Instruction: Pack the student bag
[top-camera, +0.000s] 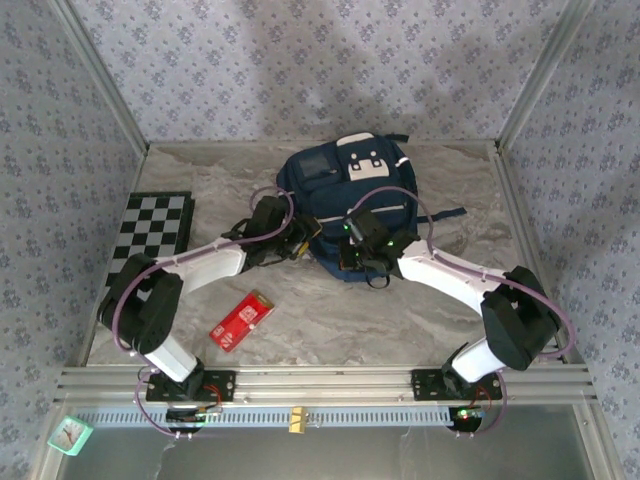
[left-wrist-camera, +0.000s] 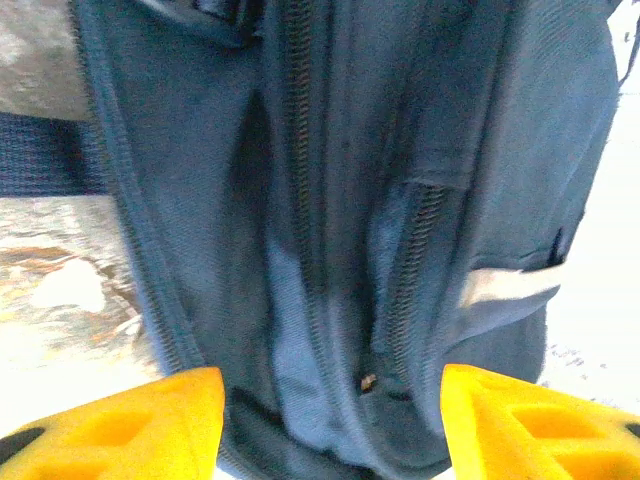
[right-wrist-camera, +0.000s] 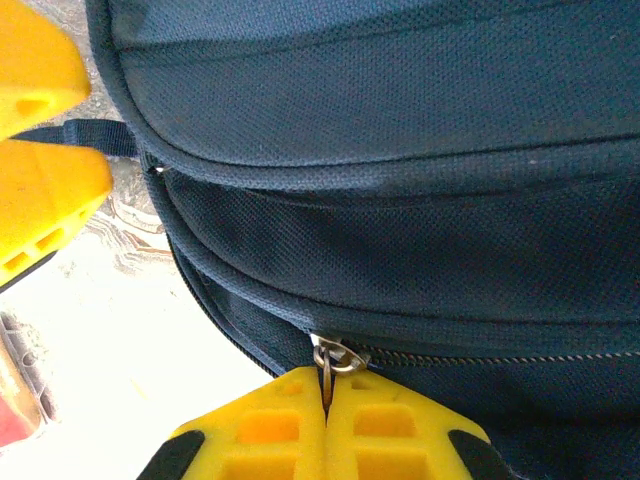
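Right gripper (right-wrist-camera: 325, 392): jaws closed, pinching the zipper pull (right-wrist-camera: 331, 357); best drawn along the track, not away from it.
Left gripper (left-wrist-camera: 330, 388): jaws wide, empty; should pin the fabric beside the zipper.
Student bag (top-camera: 350, 195): flat, mid-table toward the far wall.

The zip pull (right-wrist-camera: 330, 358) disappears between the right gripper's (right-wrist-camera: 325, 400) pressed-together jaws; the red packet's (top-camera: 241, 319) print is too small to read.

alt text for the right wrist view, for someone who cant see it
The right end effector is shut on the metal zipper pull of a navy-blue backpack, at the bottom edge. At the left, the other arm's yellow fingers sit beside a dark strap over a pale marble table.
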